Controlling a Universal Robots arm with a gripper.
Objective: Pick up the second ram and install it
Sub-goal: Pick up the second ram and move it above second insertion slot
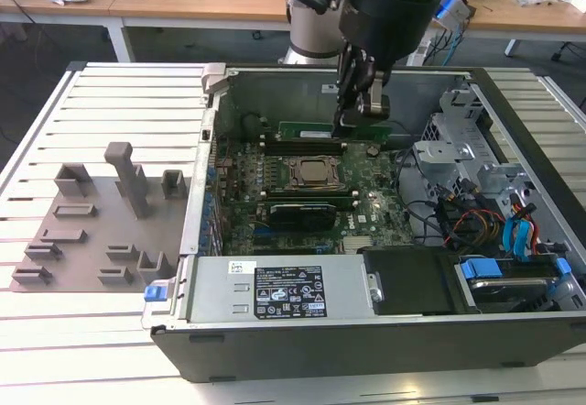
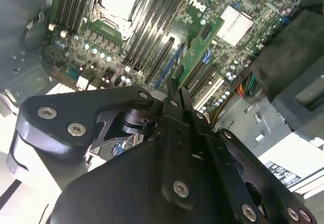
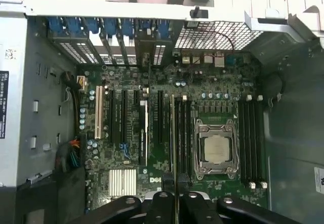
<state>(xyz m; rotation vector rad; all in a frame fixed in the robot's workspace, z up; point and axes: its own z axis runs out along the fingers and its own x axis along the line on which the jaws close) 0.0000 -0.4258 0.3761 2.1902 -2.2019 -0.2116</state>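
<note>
Scene: Your arm hangs over an open computer case point(image 1: 366, 359) that lies on a slatted table point(image 1: 110, 103), motherboard facing up.
Landmark: The square metal processor socket point(image 1: 316, 174) sits mid-board, and every place below is given from it.
Gripper: Your gripper point(image 1: 346, 123) is clenched on the second ram point(image 1: 307, 132). In the second wrist view the black fingertips point(image 2: 177, 100) pinch the board's thin edge, with no gap between them.
Second ram: It is a slim green stick held on edge, parallel to the processor socket. In the exterior view it shows level, just past the socket's far edge from the camera. In the first wrist view the second ram point(image 3: 174, 143) is a thin edge-on line. There it lines up with the black memory slots just beside the processor socket point(image 3: 216, 149), on the side toward the ribbed silver heat sink point(image 3: 123, 181).
Seating: The stick's lower edge touches no slot and hangs above the board.
Beside the socket: A dark stick with a green upper edge point(image 1: 298, 211) stands upright just beside the socket, on the side toward the power supply point(image 1: 275, 290).
Outside the case: Grey holder blocks point(image 1: 128, 180) stand on a grey plate well apart from the socket, toward the exterior view's left.
Drive corner: Blue, orange and black cables point(image 1: 494, 222) bunch well apart from the socket, toward the exterior view's right.
</note>
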